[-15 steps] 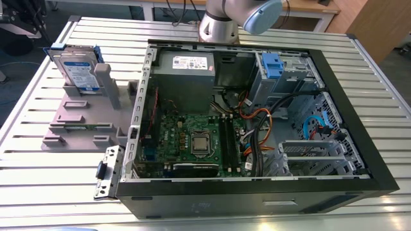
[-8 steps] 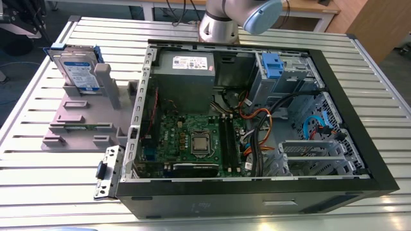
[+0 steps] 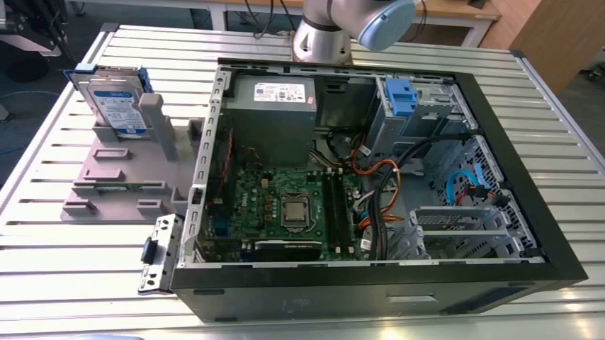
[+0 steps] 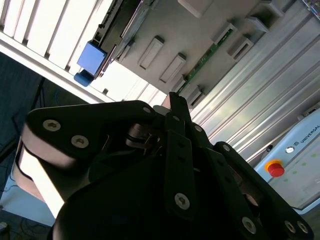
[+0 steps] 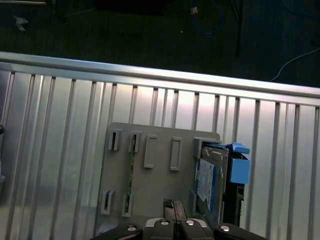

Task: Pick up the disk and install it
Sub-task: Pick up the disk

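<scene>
Slatted metal bench (image 3: pixel 57 234) carries a grey plastic holder (image 3: pixel 113 180) where the flat silver disk in its blue bracket (image 5: pixel 206 182) stands upright, near the empty gripper (image 5: pixel 169 206), pressed together; neither pickup nor installation is done.

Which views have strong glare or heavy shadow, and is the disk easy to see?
Second wrist view: the table is washed out white and the gripper is a dark silhouette. First wrist view: glare along the table's rim, but the disk is plainly lit. Exterior view: even light, no harsh shadows.
</scene>
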`<state>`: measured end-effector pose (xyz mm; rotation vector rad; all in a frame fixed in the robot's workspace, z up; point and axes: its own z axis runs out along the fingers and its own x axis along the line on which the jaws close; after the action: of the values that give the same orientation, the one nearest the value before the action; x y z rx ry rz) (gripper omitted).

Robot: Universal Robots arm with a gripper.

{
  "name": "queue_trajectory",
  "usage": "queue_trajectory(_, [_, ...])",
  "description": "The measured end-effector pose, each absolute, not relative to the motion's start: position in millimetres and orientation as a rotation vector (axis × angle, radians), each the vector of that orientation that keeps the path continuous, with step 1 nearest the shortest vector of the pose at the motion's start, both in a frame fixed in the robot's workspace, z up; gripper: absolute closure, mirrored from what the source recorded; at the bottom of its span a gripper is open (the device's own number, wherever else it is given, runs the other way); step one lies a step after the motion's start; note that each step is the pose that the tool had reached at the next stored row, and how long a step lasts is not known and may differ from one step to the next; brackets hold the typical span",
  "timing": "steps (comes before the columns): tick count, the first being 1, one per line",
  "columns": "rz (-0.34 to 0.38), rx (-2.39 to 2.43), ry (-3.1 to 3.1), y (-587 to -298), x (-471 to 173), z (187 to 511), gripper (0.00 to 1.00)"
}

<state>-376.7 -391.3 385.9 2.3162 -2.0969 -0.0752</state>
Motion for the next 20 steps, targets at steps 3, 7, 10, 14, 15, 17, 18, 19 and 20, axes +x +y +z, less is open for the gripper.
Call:
queue_trajectory(3, [-0.075,2.326,-2.086,-391.3,-376.7,385.9,0.89])
queue_trajectory(7, [-0.075,2.330,-2.081,-391.3,-376.7,385.9,0.89])
queue_trajectory(10, [-0.075,2.314,-2.100,-391.2,-376.7,385.8,0.89])
queue_trajectory(14, [-0.076,2.246,-2.173,-391.3,-376.7,385.1,0.89])
queue_trajectory(15, [-0.076,2.233,-2.188,-391.3,-376.7,384.9,0.89])
queue_trajectory(17, [-0.076,2.204,-2.218,-391.3,-376.7,384.4,0.89])
queue_trajectory(18, [-0.077,2.193,-2.229,-391.3,-376.7,384.2,0.89])
queue_trajectory(19, [-0.077,2.184,-2.238,-391.3,-376.7,384.1,0.89])
queue_trajectory(20, [-0.077,2.177,-2.245,-391.3,-376.7,383.9,0.89])
